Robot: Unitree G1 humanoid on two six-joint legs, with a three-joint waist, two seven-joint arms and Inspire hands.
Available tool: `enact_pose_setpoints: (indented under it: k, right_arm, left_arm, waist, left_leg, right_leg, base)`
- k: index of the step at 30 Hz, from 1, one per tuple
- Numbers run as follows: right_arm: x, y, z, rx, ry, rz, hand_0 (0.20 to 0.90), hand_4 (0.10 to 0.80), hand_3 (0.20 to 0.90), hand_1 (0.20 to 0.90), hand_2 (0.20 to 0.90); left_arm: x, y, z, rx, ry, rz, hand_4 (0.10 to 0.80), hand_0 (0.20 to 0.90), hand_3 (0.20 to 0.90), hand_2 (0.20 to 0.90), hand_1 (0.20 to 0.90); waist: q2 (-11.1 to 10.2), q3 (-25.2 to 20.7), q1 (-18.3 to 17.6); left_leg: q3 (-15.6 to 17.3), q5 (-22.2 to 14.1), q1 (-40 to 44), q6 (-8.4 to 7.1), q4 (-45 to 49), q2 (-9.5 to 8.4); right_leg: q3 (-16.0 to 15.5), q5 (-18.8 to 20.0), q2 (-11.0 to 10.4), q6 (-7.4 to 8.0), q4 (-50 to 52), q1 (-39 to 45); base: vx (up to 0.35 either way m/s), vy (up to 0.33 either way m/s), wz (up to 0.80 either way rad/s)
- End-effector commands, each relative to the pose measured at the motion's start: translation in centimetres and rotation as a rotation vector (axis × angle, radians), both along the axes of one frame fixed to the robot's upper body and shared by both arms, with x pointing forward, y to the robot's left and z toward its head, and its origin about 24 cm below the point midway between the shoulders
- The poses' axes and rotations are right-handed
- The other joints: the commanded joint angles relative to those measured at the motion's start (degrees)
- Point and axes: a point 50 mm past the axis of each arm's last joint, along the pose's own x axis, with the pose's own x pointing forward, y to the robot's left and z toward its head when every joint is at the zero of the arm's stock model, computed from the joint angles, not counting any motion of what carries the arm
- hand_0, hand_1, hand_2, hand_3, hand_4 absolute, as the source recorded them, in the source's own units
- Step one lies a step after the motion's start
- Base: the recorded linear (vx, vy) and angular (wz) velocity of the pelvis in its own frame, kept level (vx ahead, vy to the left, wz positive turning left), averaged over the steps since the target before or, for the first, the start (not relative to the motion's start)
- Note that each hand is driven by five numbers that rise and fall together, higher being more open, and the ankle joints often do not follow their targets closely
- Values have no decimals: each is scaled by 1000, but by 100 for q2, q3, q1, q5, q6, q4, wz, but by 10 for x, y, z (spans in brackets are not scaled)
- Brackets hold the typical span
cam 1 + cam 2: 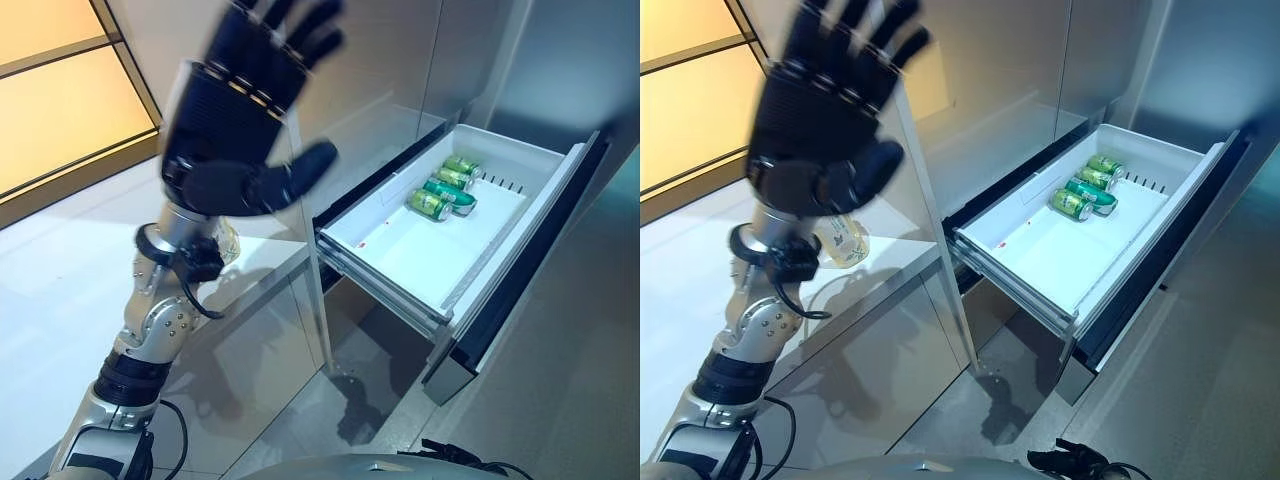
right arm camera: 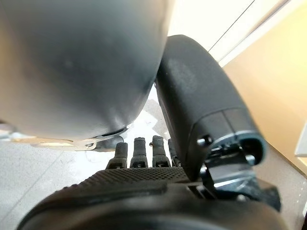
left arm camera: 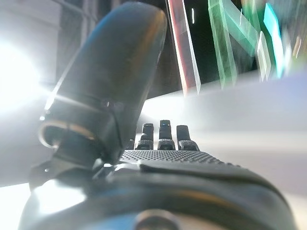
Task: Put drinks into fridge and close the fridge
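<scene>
The white fridge drawer [image 1: 405, 250] stands pulled out at the right, with green cans [image 1: 445, 186] lying at its far end. My left hand [image 1: 235, 110] is raised high above the white counter [image 1: 60, 270], open with fingers spread, holding nothing; it also shows in its wrist view [image 3: 163, 158]. A pale drink [image 1: 846, 242] stands on the counter by the corner, partly hidden behind my left wrist. My right hand [image 2: 139, 179] shows in its own wrist view with relaxed, empty fingers.
The drawer's dark front panel [image 1: 520, 280] juts out over the grey floor [image 1: 580, 380]. A tall grey fridge wall [image 1: 380, 60] rises behind the counter. Amber wall panels [image 1: 50, 100] are at the far left.
</scene>
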Motion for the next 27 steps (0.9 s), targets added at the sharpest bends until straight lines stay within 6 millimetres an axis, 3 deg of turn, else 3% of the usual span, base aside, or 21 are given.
enact_pose_setpoints:
  k: [1,5,16,27]
  right_arm:
    - [-14,5,-4,-2,57,48,900,800,900,900,900]
    - [-13,7,-4,4,57,60,900,800,900,900,900]
    - [0,10,-3,5,52,74,900,800,900,900,900]
    - [6,8,-1,2,47,71,900,800,900,900,900]
  left_arm:
    - [-17,13,42,-100,-267,267,800,900,900,900,900]
    - [-12,20,38,-108,-231,422,800,900,900,900,900]
    - [16,25,5,-115,112,456,800,900,900,900,900]
    - [28,29,-26,-103,271,585,800,900,900,900,900]
  waist:
    - [-17,-241,86]
    - [-51,-257,140]
    - [-55,-160,269]
    - [-74,-73,342]
  left_leg:
    - [-195,-545,-177,269,99,-298]
    - [-212,-527,-205,256,107,-291]
    - [-249,-525,-252,253,189,-284]
    - [-296,-544,-251,262,257,-301]
  right_leg:
    - [36,-279,340,-37,395,-433]
    - [-1,-302,340,-54,417,-442]
    - [-102,-378,333,-83,545,-452]
    - [-180,-427,311,-80,662,-452]
  base:
    - [2,4,7]
    - [1,2,2]
    - [-1,5,1]
    - [-3,5,4]
